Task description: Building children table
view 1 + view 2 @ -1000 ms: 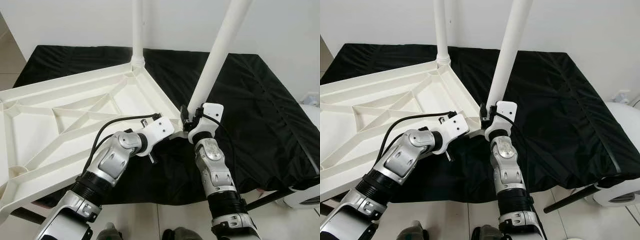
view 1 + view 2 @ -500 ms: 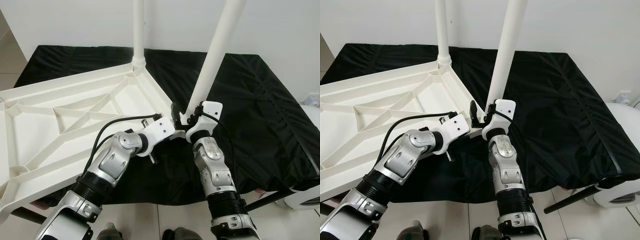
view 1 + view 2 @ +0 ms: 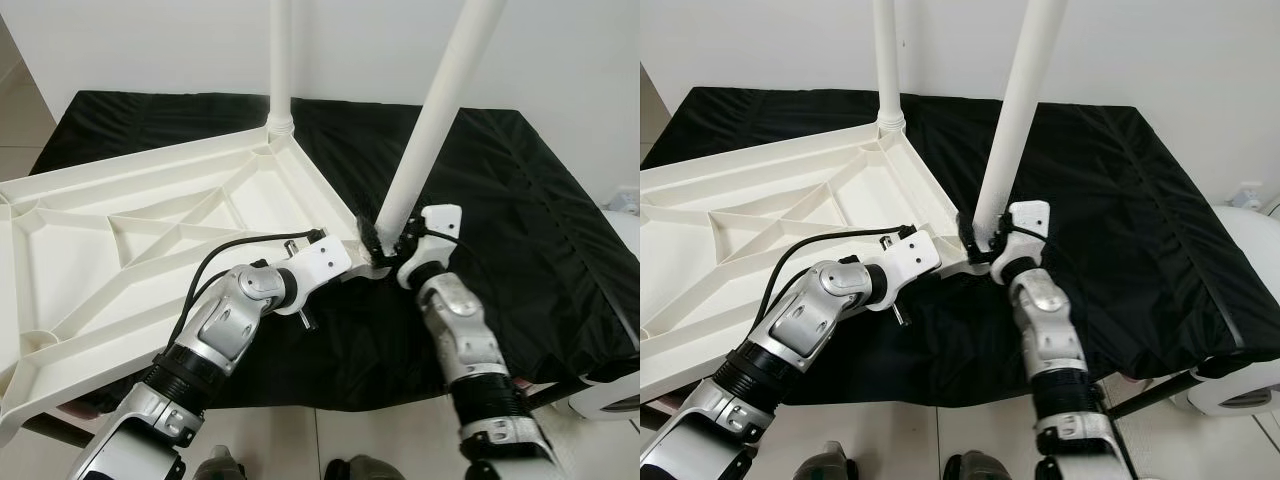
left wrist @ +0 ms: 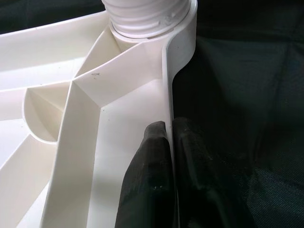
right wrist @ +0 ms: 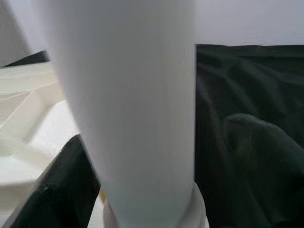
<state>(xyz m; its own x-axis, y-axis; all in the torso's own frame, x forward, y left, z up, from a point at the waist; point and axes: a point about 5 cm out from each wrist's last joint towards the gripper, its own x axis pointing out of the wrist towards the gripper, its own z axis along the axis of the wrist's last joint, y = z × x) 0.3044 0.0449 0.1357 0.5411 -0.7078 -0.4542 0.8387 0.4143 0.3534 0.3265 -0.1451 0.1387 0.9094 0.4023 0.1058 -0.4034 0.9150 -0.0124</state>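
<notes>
Both silver arms reach forward, left gripper [image 4: 170, 142] pinched closed, right gripper [image 3: 385, 243] open around the table leg.

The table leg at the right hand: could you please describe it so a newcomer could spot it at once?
On the black cloth lies an upturned white tabletop. The table leg is the thick white tube rising at its near corner, straddled low by the right hand's open fingers. Unlike the upright leg at the far corner, it leans.

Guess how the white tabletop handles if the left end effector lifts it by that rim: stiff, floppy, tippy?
Probably stiff: the tabletop is ribbed underneath. Likely light for its size, being thin-walled plastic. Possibly tippy: the left end effector pinches only one thin rim, and one tall leg stands at the far corner, so it may swing.
</notes>
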